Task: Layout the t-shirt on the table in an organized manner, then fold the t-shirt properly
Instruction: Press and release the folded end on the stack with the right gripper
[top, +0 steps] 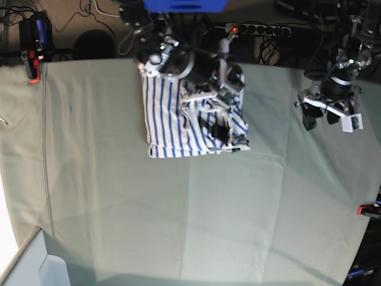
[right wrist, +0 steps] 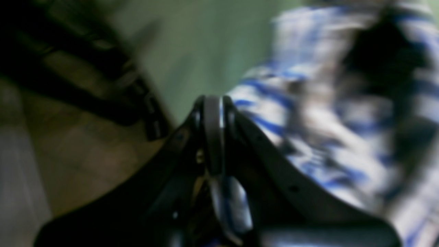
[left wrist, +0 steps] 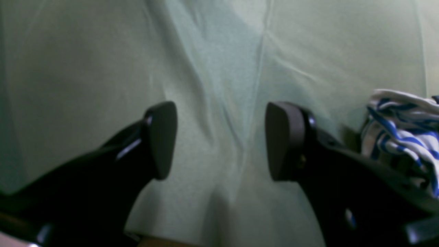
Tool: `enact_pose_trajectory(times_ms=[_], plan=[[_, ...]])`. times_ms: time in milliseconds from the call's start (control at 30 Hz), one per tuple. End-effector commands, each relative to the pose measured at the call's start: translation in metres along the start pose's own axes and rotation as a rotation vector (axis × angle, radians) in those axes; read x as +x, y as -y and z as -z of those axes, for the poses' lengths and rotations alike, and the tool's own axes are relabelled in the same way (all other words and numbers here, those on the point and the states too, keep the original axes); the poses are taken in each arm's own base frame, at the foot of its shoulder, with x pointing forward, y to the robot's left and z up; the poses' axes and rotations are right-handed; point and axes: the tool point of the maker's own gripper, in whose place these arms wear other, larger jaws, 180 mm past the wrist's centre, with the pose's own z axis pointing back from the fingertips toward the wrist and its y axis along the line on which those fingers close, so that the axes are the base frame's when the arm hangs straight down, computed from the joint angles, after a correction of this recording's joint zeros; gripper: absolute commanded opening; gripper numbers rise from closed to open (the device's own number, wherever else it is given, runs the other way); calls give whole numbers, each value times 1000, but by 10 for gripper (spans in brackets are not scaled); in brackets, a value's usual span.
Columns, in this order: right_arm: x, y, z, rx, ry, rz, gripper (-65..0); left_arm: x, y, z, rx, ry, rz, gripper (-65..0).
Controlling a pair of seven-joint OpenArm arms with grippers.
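The white t-shirt (top: 172, 122) with blue stripes lies bunched and partly folded at the far middle of the pale grey-green table (top: 119, 208). My right gripper (top: 221, 132) hangs over the shirt's right part. In the blurred right wrist view its fingers (right wrist: 212, 133) are pressed together, with a strip of striped cloth (right wrist: 308, 113) caught between them. My left gripper (top: 319, 121) is open and empty over bare table at the far right, well apart from the shirt. In the left wrist view (left wrist: 221, 140) its pads stand wide apart, and the shirt (left wrist: 404, 130) shows at the right edge.
Red-orange clips hold the table cloth at the far left (top: 33, 74) and at the right edge (top: 369, 210). A power strip (top: 256, 28) and cables lie behind the table. A pale bin (top: 36, 268) stands at the near left corner.
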Motion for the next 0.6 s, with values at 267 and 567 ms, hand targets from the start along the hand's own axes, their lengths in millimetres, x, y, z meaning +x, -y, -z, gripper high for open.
enact_pose_trajectory(times_ms=[267, 567], plan=[[41, 43, -44, -168, 146, -3, -650, 17, 0, -1, -6, 48, 17, -255], [12, 70, -79, -300, 111, 78, -650, 17, 1, 0, -8, 49, 18, -254]])
